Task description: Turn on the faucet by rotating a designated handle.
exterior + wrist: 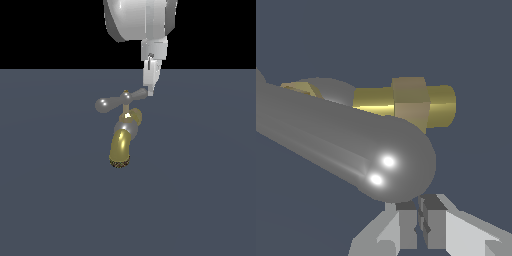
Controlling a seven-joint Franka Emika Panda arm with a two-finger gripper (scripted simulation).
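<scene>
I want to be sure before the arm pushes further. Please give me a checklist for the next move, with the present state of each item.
1. Gripper is level with the handle: ok; fingertips sit at the crossbar's end on the exterior view's right.
2. Jaws closed for pushing: ok; the wrist view shows the fingers nearly together, holding nothing.
3. Contact with the handle: cannot tell; the rounded bulb is very near.
4. Gripper is away from the spout: ok.
5. Faucet is already on: cannot tell.
</scene>
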